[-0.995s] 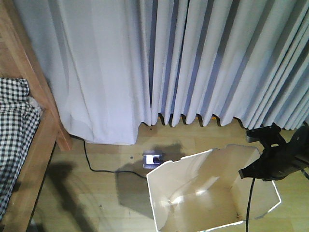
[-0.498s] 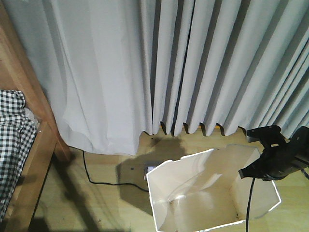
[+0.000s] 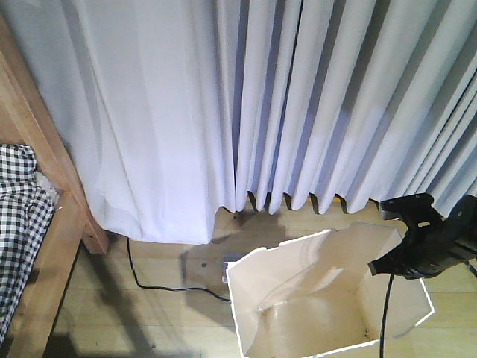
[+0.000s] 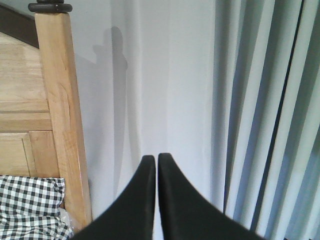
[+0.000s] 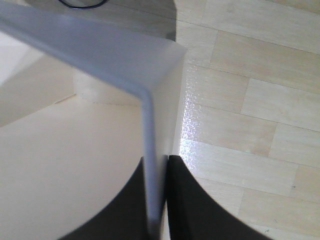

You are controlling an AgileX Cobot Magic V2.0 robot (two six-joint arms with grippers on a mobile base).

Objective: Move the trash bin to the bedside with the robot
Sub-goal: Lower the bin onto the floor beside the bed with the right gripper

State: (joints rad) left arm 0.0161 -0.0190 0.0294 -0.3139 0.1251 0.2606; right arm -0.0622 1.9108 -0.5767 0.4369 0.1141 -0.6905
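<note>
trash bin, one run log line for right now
right gripper shut on trash bin wall | left gripper shut, empty | bed frame apart, at left

Floor (image 3: 149, 317): pale wood planks. Bearing, left of the right gripper (image 5: 161, 160): trash bin (image 3: 313, 298), possibly lifted clear; black cable (image 3: 132, 262); small grey block (image 3: 229, 262), mostly hidden. Farthest left: bed frame (image 3: 78, 216).

We count: one trash bin (image 3: 313, 287). Left of bin: one bed frame (image 3: 65, 224), one checked bedding (image 3: 19, 201). Behind bin: one curtain (image 3: 261, 104), one floor cable (image 3: 149, 282). On bin's right rim: one black arm (image 3: 428, 246).
</note>
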